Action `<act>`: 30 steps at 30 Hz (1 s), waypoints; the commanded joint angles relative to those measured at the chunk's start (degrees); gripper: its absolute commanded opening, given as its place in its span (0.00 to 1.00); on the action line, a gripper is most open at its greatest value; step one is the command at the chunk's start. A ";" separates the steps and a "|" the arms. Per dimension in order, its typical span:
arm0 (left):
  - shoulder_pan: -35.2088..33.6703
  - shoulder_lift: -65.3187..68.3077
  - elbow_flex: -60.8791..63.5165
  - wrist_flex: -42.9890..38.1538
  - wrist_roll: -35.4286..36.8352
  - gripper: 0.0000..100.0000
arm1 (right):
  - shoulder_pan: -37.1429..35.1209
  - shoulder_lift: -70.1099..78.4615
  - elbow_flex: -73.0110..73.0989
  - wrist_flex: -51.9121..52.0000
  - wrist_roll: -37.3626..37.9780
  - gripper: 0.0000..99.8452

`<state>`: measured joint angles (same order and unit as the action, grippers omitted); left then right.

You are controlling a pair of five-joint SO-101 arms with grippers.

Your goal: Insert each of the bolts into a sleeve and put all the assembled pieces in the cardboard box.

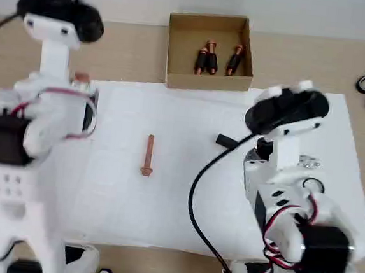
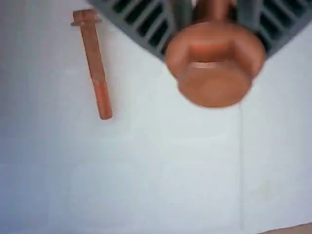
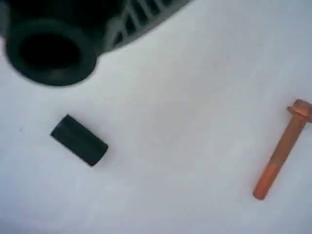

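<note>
One bolt [image 2: 214, 63] between left jaws

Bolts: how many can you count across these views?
5. Three sleeved bolts in the cardboard box, one loose bolt on the sheet, one held bolt in the left gripper. Others may be hidden.

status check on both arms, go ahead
Left gripper shut on held bolt. Right gripper shut on held sleeve. Loose bolt, loose sleeve on sheet. Three assembled pieces in cardboard box.
</note>
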<state>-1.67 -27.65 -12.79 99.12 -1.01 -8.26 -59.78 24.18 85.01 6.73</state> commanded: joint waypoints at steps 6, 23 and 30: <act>0.26 -14.68 12.70 -6.95 9.58 0.00 | -6.02 -11.30 25.67 -29.32 -0.35 0.00; 12.75 -30.68 40.57 -29.71 17.05 0.00 | -19.82 -41.54 72.26 -62.29 -1.41 0.00; 16.88 -31.03 45.93 -40.88 19.43 0.00 | -26.07 -44.09 72.26 -58.07 -11.69 0.00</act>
<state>12.57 -57.36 32.92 62.81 16.84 -32.00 -102.33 95.91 26.81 -2.86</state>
